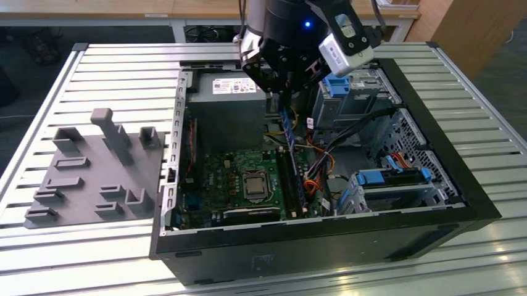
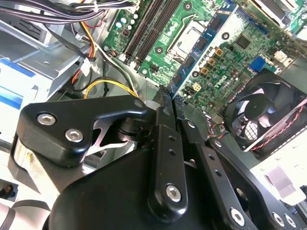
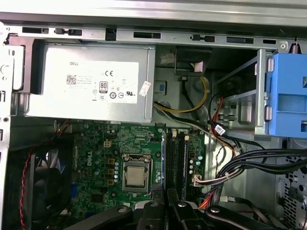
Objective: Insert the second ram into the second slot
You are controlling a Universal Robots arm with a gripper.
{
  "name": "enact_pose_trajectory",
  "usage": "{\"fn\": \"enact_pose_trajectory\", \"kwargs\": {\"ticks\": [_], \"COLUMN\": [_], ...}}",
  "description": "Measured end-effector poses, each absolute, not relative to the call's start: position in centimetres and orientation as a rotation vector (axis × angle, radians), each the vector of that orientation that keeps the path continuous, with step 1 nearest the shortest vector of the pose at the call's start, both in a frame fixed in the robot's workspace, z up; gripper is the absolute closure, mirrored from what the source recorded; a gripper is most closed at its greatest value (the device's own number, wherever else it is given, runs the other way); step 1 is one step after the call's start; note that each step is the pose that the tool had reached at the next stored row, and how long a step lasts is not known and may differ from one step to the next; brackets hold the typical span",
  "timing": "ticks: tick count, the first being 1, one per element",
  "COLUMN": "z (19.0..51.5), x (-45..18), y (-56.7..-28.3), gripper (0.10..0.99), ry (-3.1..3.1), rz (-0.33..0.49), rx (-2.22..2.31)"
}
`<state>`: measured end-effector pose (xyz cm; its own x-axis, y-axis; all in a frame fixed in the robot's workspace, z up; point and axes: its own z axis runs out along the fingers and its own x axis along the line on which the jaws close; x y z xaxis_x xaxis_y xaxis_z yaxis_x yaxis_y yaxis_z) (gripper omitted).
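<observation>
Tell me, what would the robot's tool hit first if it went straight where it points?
Probably the long black memory slots on the green circuit board. The tool grips the thin blue ram stick, so that stick's edge would likely touch first; depth is unclear.

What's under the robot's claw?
A blue memory stick, pinched in the gripper, hangs above the green board. The stick's gripped end is hidden inside the gripper.

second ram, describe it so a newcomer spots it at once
Find the open black computer case. Above its green motherboard hangs the pincer, gripping the second ram. It is a thin blue strip with dark chips, unlike the green board below.
</observation>
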<state>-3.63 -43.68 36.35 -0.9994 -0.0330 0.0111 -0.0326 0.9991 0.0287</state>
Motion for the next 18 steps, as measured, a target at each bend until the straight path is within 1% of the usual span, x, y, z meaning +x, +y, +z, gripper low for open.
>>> {"fn": "enact_pose_trajectory", "kwargs": {"ticks": [18], "z": [35.35], "x": [-3.63], "y": [-43.92], "gripper": [0.949], "ry": [-3.129], "rz": [-0.044], "rx": [0.051]}}
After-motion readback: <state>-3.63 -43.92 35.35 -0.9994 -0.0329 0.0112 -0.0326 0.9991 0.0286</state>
